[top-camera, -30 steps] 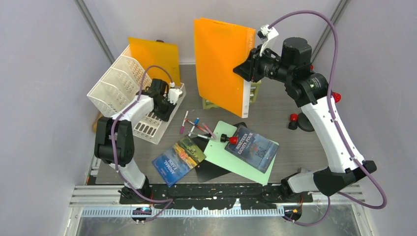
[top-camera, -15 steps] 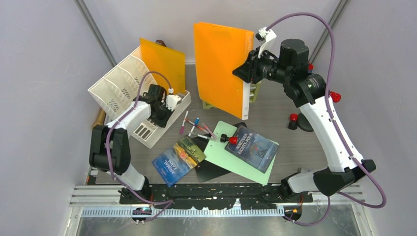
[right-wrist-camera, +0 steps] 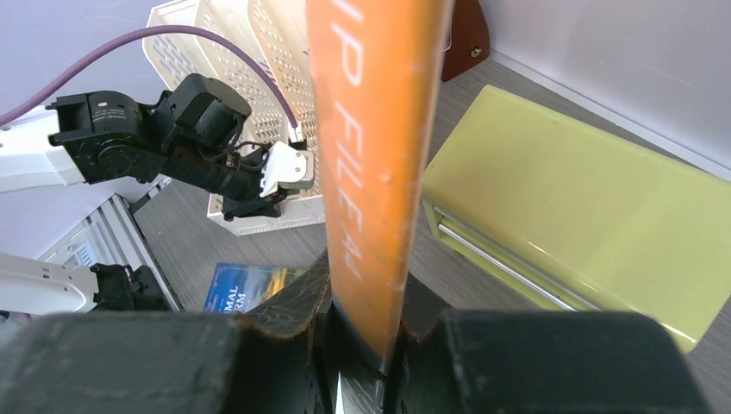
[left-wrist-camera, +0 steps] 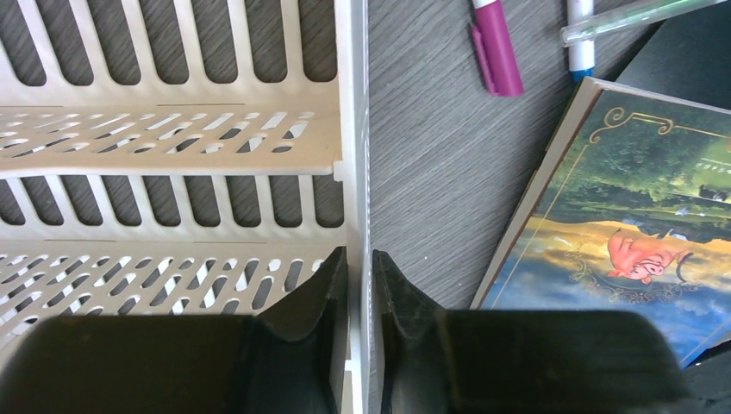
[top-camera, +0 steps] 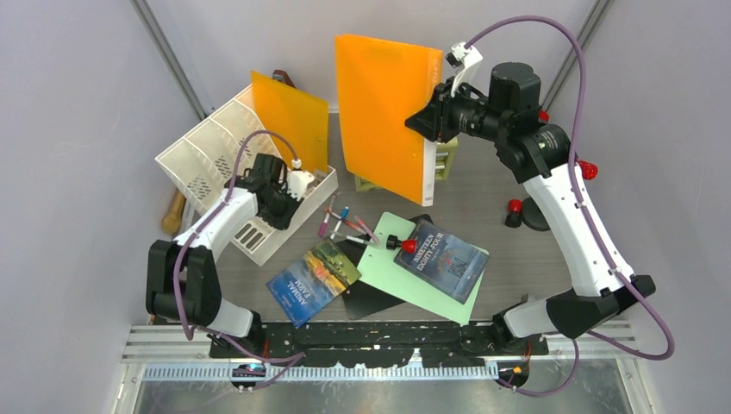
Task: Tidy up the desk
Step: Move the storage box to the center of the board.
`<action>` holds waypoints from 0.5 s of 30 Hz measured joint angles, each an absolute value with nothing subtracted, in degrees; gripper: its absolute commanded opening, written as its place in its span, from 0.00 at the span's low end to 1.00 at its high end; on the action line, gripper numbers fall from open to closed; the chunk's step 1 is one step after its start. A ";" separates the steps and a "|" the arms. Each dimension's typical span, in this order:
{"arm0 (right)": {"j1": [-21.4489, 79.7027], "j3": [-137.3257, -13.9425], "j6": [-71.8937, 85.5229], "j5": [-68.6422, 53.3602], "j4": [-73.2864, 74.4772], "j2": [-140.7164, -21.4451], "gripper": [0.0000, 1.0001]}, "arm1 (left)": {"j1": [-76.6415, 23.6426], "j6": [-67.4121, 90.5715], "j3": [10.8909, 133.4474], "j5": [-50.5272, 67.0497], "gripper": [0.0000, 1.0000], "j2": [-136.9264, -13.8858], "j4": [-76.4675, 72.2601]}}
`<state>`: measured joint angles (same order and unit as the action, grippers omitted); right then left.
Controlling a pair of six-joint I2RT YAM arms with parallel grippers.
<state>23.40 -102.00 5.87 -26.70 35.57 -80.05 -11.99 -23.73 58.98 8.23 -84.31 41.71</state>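
The left gripper [left-wrist-camera: 359, 259], jaws pinching the side wall of the white slotted plastic file rack [top-camera: 207, 155], had turned and dragged it across the dark wood-grain desk [top-camera: 491, 185]. Right of the rack, the right gripper [right-wrist-camera: 366, 310] pinched the upright orange plastic folder [top-camera: 379, 112], probably for filing there.

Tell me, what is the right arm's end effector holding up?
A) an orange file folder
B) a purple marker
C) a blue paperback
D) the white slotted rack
A: the right end effector is clamped on the edge of the orange file folder, which stands upright in its grip.
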 measured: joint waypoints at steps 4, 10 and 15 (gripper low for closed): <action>23.51 -102.10 5.89 -27.14 35.62 -80.84 0.00 | -12.10 -24.27 58.98 8.69 0.40 -82.94 42.04; 23.68 -103.63 5.89 -27.16 35.64 -82.54 0.00 | -12.25 -24.27 58.98 8.21 0.65 -80.55 42.04; 24.27 -104.40 5.82 -27.18 35.62 -83.31 0.00 | -12.25 -23.83 58.98 7.70 0.78 -76.93 41.85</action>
<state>24.27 -104.40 5.82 -27.18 35.62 -83.31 -12.25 -23.83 58.98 7.70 -76.93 41.85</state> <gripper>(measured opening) 0.235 0.730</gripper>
